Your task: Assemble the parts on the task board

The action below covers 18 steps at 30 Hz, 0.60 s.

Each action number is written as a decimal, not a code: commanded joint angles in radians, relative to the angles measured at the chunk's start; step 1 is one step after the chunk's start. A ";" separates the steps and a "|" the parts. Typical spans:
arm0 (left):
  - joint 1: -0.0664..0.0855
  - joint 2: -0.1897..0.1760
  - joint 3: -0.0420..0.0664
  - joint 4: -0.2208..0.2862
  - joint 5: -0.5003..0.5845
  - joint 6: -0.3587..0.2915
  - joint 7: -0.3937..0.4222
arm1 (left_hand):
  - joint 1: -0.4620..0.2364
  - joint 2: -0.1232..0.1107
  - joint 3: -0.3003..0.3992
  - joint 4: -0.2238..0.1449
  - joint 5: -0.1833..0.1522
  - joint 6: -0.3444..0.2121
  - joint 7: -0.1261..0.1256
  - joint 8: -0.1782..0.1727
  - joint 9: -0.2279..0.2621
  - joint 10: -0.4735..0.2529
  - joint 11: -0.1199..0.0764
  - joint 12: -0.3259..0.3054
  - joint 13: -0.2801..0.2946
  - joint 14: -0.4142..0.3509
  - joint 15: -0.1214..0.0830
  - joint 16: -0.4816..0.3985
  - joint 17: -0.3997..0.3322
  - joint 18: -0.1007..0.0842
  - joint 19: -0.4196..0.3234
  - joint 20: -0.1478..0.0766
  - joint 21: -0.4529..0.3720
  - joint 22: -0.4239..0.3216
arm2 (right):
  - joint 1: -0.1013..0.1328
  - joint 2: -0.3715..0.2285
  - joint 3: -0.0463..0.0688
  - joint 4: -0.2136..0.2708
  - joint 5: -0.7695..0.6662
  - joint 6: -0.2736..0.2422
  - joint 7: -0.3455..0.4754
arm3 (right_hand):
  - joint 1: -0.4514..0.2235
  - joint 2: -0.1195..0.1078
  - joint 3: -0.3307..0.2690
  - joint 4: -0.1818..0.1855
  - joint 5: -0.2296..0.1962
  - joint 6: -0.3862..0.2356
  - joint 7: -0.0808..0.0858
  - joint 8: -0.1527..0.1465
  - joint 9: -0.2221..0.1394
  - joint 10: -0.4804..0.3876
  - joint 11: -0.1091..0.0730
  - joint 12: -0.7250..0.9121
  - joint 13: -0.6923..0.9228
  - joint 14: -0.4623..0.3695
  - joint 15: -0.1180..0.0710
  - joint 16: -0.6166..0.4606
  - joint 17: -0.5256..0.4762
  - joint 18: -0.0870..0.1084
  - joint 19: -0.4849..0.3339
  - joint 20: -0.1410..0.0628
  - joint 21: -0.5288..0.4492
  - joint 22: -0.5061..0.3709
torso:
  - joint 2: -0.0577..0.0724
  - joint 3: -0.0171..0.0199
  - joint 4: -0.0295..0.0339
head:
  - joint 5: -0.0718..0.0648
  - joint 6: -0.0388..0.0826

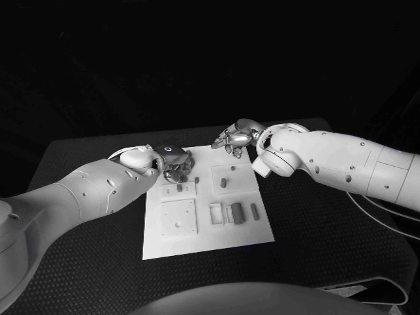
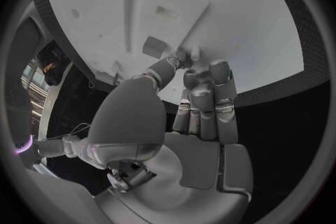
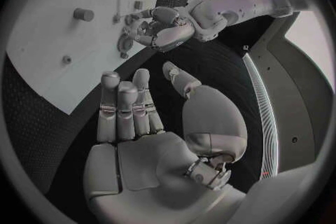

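Head view shows the white task board (image 1: 205, 239) lying flat in the middle of the black table (image 1: 77, 157), with small parts on it. A few parts (image 1: 235, 212) lie side by side near the middle of the board, and one more (image 1: 224, 183) sits on a raised square just behind them. They look loose, so I think most of the job is still to do, though I cannot tell if any part is already pushed into its place. The left hand (image 1: 175, 164) is over the far left corner of the board. Its fingers are bent down close to the board there, but I cannot tell if it is pinching a part or just touching. In the left wrist view, the fingertips (image 2: 203, 70) sit right by a small part (image 2: 154, 46) on the board. The right hand (image 1: 237, 139) is at the far edge of the board, near the right corner, with its fingers curled. In the right wrist view, the right hand (image 3: 140, 123) has its fingers partly bent and close together and nothing in them, so it looks open and free. The loose parts lie nearer the robot than both hands, so a hand must come back to reach them.
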State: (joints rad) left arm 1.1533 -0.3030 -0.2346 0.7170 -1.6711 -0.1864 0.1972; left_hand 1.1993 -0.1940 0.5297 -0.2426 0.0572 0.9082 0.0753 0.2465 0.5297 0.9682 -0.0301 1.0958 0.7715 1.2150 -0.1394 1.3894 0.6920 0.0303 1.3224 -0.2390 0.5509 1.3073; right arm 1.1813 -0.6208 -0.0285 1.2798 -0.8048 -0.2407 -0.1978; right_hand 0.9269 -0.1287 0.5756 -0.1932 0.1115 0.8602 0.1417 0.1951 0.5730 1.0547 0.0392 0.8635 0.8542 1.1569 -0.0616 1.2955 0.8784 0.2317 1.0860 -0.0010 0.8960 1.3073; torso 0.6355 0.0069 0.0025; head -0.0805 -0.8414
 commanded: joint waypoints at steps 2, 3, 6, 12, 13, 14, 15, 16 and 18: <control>0.000 0.008 0.000 -0.008 -0.020 0.001 0.000 | 0.003 -0.004 -0.006 -0.001 0.001 -0.012 0.000 -0.007 -0.003 -0.004 -0.005 0.007 -0.001 -0.001 -0.005 0.003 0.002 0.032 0.000 0.004 0.004 0.022 | 0.000 0.002 0.001 0.001 -0.009 0.014 0.008 | -0.011 0.001 0.002 -0.005 0.002 -0.003 0.012 0.005 0.000 -0.007 0.000 0.006 -0.001 0.002 -0.008 -0.003 -0.001 0.030 0.004 -0.004 -0.006 0.010 | 0.000 0.0004 -0.0002 | -0.001 0.000; 0.000 0.011 0.000 -0.011 -0.022 0.002 -0.002 | 0.003 -0.003 -0.006 -0.001 0.002 -0.011 0.000 -0.007 -0.003 -0.004 -0.005 0.007 -0.001 0.000 -0.005 0.003 0.002 0.032 0.000 0.003 0.004 0.022 | 0.000 0.002 0.001 0.001 -0.009 0.014 0.008 | -0.011 0.001 0.003 -0.005 0.002 -0.003 0.012 0.005 0.000 -0.007 0.000 0.006 -0.001 0.002 -0.008 -0.003 -0.001 0.030 0.004 -0.004 -0.006 0.010 | 0.000 0.0004 -0.0002 | -0.001 0.000; -0.001 0.018 0.000 -0.017 -0.036 0.008 -0.005 | 0.004 -0.002 -0.006 -0.001 0.002 -0.005 0.004 -0.004 -0.003 -0.004 -0.001 0.007 -0.003 -0.001 -0.002 0.003 0.002 0.032 -0.001 0.003 0.004 0.022 | 0.000 0.004 0.001 0.000 -0.009 0.014 0.008 | -0.012 0.001 0.003 -0.005 0.002 -0.003 0.012 0.005 0.000 -0.007 0.000 0.006 -0.001 0.002 -0.008 -0.003 -0.001 0.030 0.004 -0.004 -0.006 0.010 | 0.000 0.0005 0.0000 | -0.001 -0.001; -0.007 0.024 0.000 -0.028 -0.054 0.025 -0.011 | 0.011 -0.002 -0.005 -0.007 0.002 0.000 0.008 -0.002 -0.005 -0.007 0.002 0.005 -0.006 -0.003 0.001 0.002 0.002 0.032 -0.003 0.004 0.003 0.022 | 0.000 0.005 0.001 0.001 -0.009 0.013 0.009 | -0.012 0.001 0.003 -0.005 0.001 -0.003 0.012 0.005 0.000 -0.007 0.000 0.007 -0.001 0.002 -0.008 -0.003 -0.001 0.030 0.004 -0.004 -0.006 0.010 | 0.001 0.0003 -0.0006 | -0.001 -0.003; -0.008 0.025 0.000 -0.031 -0.057 0.027 -0.011 | 0.012 -0.002 -0.005 -0.008 0.002 0.002 0.008 -0.001 -0.005 -0.007 0.003 0.005 -0.006 -0.003 0.002 0.002 0.002 0.032 -0.003 0.004 0.003 0.022 | 0.000 0.005 0.001 0.001 -0.009 0.013 0.009 | -0.012 0.001 0.003 -0.005 0.001 -0.003 0.012 0.005 0.000 -0.007 0.000 0.007 -0.001 0.002 -0.008 -0.003 -0.001 0.030 0.004 -0.004 -0.006 0.010 | 0.000 0.0004 -0.0001 | -0.001 -0.003; -0.009 0.025 0.000 -0.034 -0.057 0.028 -0.010 | 0.013 -0.001 -0.005 -0.009 0.002 0.005 0.009 0.000 -0.005 -0.007 0.003 0.005 -0.006 -0.003 0.002 0.002 0.002 0.032 -0.004 0.005 0.004 0.022 | 0.000 0.005 0.001 0.002 -0.009 0.014 0.009 | -0.012 0.001 0.003 -0.005 0.001 -0.003 0.012 0.005 0.000 -0.007 0.000 0.007 -0.001 0.002 -0.008 -0.003 -0.001 0.030 0.004 -0.004 -0.006 0.010 | 0.000 0.0004 0.0000 | -0.002 -0.003; -0.010 0.025 0.000 -0.036 -0.057 0.028 -0.010 | 0.013 -0.001 -0.005 -0.009 0.002 0.007 0.010 0.001 -0.005 -0.007 0.004 0.005 -0.007 -0.003 0.003 0.002 0.002 0.032 -0.004 0.005 0.004 0.022 | 0.000 0.005 0.001 0.002 -0.009 0.014 0.009 | -0.012 0.001 0.003 -0.005 0.001 -0.003 0.012 0.005 0.000 -0.007 0.000 0.007 -0.001 0.002 -0.008 -0.003 -0.001 0.030 0.004 -0.004 -0.006 0.010 | 0.000 0.0006 0.0000 | -0.002 -0.003; -0.011 0.025 0.000 -0.038 -0.057 0.028 -0.010 | 0.013 0.000 -0.005 -0.009 0.002 0.009 0.010 0.002 -0.006 -0.007 0.004 0.005 -0.007 -0.003 0.003 0.002 0.002 0.032 -0.004 0.005 0.004 0.022 | 0.000 0.004 0.001 0.003 -0.009 0.013 0.009 | -0.012 0.001 0.003 -0.005 0.001 -0.003 0.012 0.005 0.000 -0.007 0.000 0.007 -0.001 0.002 -0.008 -0.003 -0.001 0.030 0.004 -0.004 -0.006 0.010 | 0.000 0.0006 0.0000 | -0.002 -0.003; -0.011 0.026 0.000 -0.040 -0.057 0.031 -0.009 | 0.014 0.002 -0.005 -0.010 0.002 0.011 0.010 0.003 -0.006 -0.007 0.004 0.005 -0.007 -0.003 0.004 0.003 0.002 0.032 -0.004 0.006 0.004 0.022 | 0.000 0.003 0.001 0.005 -0.009 0.013 0.008 | -0.012 0.001 0.003 -0.005 0.001 -0.003 0.012 0.005 0.000 -0.007 0.000 0.007 -0.002 0.002 -0.008 -0.003 -0.001 0.030 0.004 -0.004 -0.006 0.010 | 0.001 0.0005 0.0001 | -0.003 -0.004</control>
State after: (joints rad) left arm 1.1502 -0.2786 -0.2314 0.6811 -1.7043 -0.1822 0.1934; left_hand 1.2055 -0.1943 0.5242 -0.2481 0.0572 0.9117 0.0867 0.2439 0.5255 0.9648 -0.0268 1.0988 0.7653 1.2150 -0.1394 1.3893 0.6927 0.0391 1.3224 -0.2389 0.5509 1.3080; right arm 1.1813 -0.6175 -0.0285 1.2821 -0.8048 -0.2401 -0.1976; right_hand 0.9269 -0.1287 0.5756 -0.1932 0.1115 0.8601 0.1418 0.1951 0.5731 1.0547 0.0392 0.8635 0.8543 1.1569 -0.0616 1.2955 0.8785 0.2317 1.0882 -0.0032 0.8960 1.3073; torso 0.6356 0.0075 0.0021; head -0.0822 -0.8446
